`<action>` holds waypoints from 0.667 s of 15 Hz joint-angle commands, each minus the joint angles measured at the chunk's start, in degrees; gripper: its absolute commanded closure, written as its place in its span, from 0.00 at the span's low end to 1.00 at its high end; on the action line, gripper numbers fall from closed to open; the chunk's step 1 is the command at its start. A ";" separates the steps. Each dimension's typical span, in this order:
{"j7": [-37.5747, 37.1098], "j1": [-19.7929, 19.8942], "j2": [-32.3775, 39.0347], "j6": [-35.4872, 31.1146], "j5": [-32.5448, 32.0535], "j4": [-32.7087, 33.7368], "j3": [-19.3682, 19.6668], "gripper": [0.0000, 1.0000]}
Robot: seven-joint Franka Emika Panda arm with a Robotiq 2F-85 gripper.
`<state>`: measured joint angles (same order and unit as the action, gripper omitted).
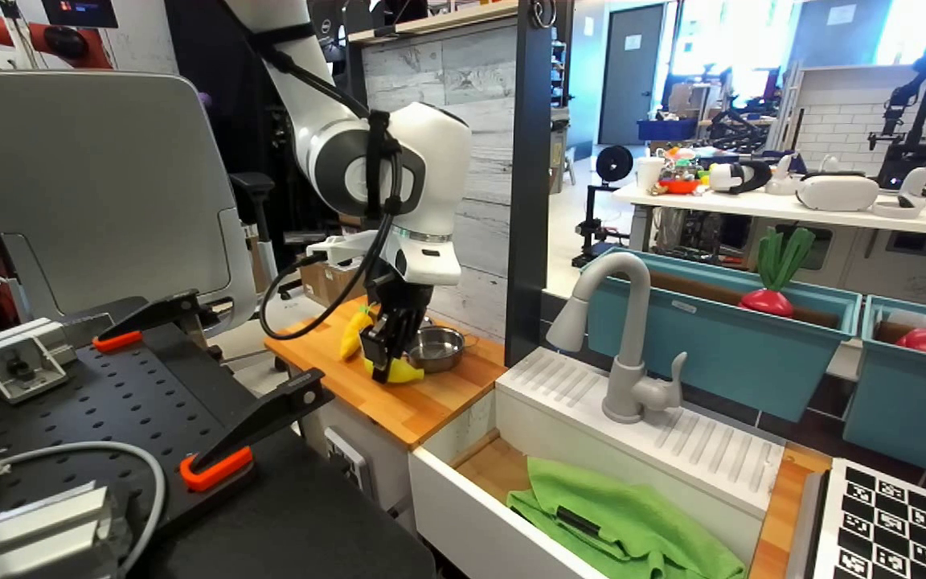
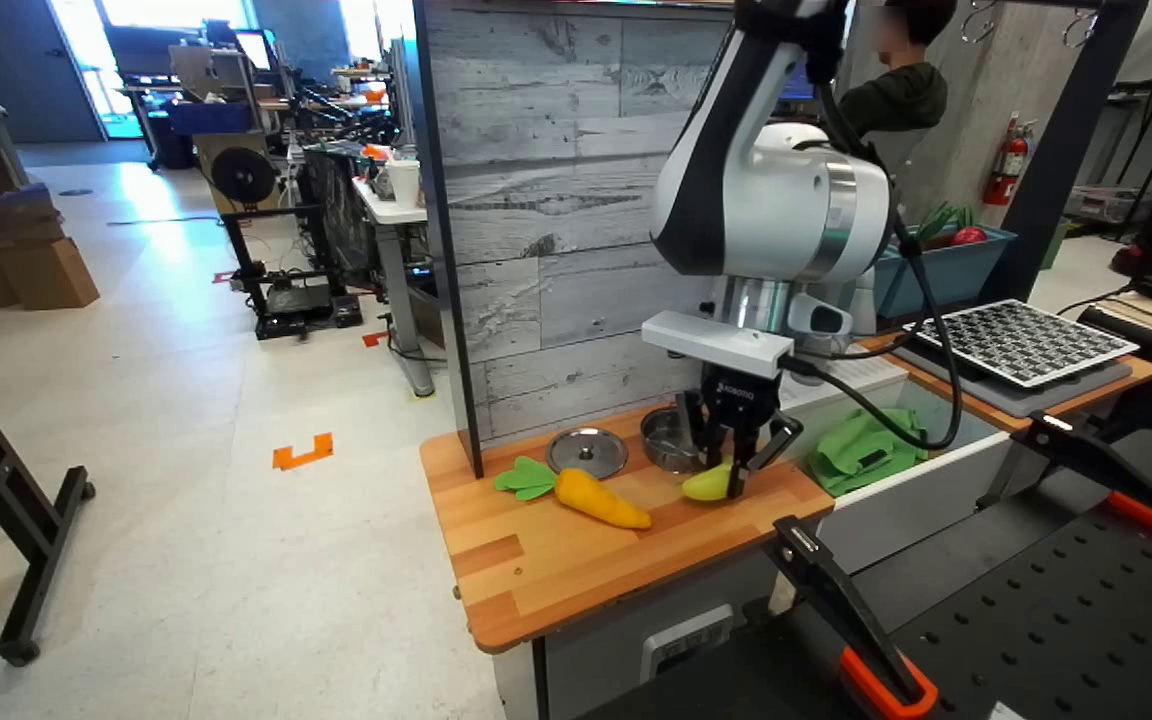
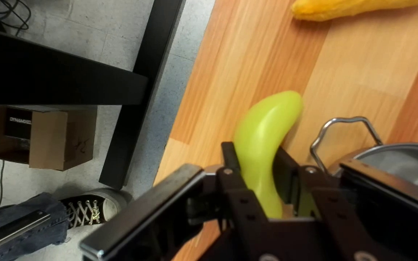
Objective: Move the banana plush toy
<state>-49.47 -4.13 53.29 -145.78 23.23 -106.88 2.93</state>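
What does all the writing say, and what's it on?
"ROBOTIQ": on the black two-fingered gripper.
"DYNAMIXEL", blurry: on the black panel inside the brown cardboard box.
"DELL", tiny, I think: on the black casing behind the white robot arm.
Too small or blurred: black scribble on that box, white sheet on the grey door, white label on the teal planter.

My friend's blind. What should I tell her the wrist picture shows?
A robot gripper has a shiny yellow-green banana between its jaws, over a wooden counter. A metal pot is at right, part of a toy carrot at top, a sneaker lower left.
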 commanded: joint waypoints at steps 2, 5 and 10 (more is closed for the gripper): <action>-3.22 -1.83 1.67 1.92 -2.32 2.81 1.45 0.94; -4.21 -2.21 1.89 2.07 -3.27 3.26 1.49 0.48; -4.89 -2.51 1.88 1.99 -3.91 3.59 1.40 0.13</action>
<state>-52.50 -5.46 54.31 -145.38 20.82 -105.13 3.26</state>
